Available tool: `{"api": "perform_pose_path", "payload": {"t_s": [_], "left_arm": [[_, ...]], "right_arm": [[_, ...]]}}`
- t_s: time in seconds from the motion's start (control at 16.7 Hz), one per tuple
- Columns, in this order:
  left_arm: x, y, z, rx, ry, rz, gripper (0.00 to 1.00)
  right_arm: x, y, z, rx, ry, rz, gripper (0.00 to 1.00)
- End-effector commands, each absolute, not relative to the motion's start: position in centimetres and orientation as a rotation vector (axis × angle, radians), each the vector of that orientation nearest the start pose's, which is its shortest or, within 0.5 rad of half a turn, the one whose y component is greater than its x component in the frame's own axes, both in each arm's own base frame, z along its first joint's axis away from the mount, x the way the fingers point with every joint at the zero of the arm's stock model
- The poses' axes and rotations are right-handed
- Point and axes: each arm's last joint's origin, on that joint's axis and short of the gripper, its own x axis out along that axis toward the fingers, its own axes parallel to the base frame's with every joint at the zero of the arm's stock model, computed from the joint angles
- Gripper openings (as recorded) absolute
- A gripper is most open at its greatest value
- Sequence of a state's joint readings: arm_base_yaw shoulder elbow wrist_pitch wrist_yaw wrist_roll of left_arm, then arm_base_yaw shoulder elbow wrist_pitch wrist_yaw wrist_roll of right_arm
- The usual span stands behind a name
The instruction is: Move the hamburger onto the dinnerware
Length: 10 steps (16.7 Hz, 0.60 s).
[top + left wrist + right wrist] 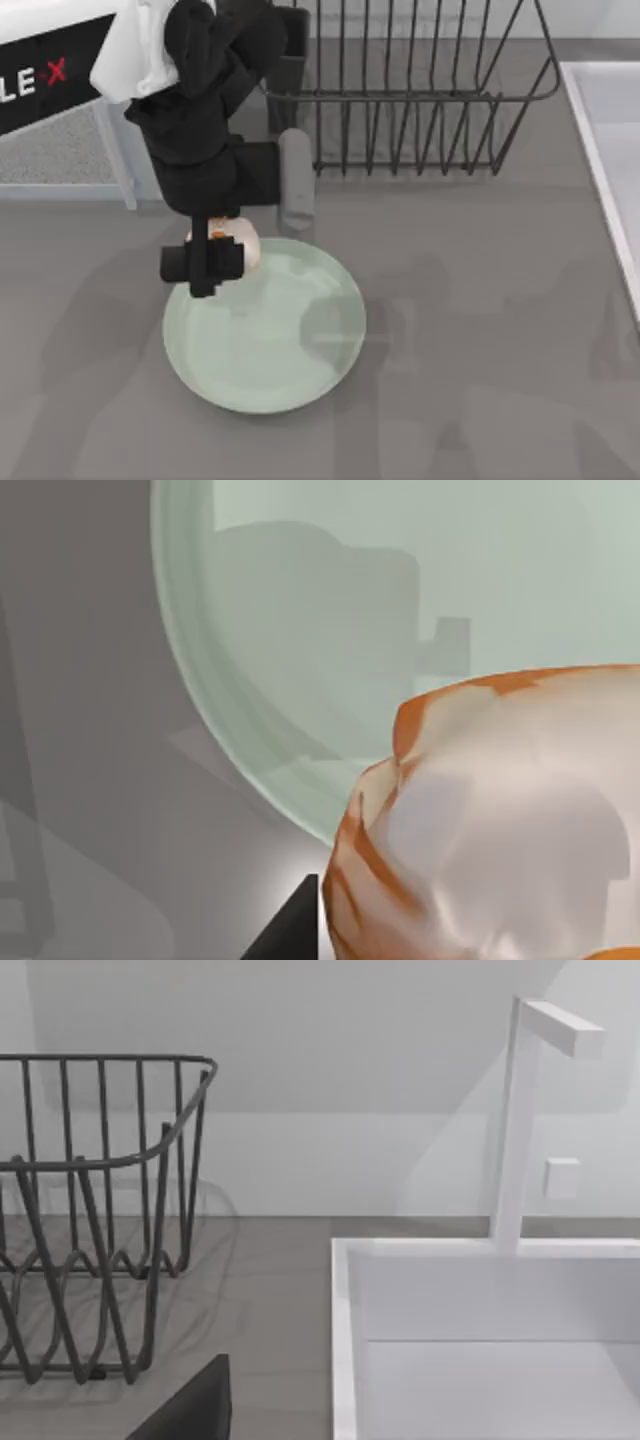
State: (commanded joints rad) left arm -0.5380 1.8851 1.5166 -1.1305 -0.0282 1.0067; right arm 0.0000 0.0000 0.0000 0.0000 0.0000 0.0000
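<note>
our left claw [204, 262] grips the hamburger [243, 243], held over the far-left rim of the dinnerware [290, 350] | dinnerware lies on the grey surface [480, 330] left of its middle, toward the near edge | wire rack [420, 90] at the far edge | our right arm parked facing a white sink [480, 1340]; we cannot tell its claw's state

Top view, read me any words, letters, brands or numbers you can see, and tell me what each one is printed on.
"LE X": white letters "LE" and a red "X", cut off at the picture's left edge, on the black panel at the top view's upper left.
No other text is readable: none on the plate, the hamburger, the wire dish rack or the left gripper.
</note>
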Motion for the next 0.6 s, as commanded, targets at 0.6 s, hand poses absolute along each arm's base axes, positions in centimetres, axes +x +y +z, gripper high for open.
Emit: {"api": "perform_pose_path", "payload": {"t_s": [0.6], "left_arm": [[31.2,-21.2,19.0,1.239,1.203,-1.228,0.0]], "right_arm": [[10.6,-0.1,16.0,0.0,0.0,0.0,1.0]]}}
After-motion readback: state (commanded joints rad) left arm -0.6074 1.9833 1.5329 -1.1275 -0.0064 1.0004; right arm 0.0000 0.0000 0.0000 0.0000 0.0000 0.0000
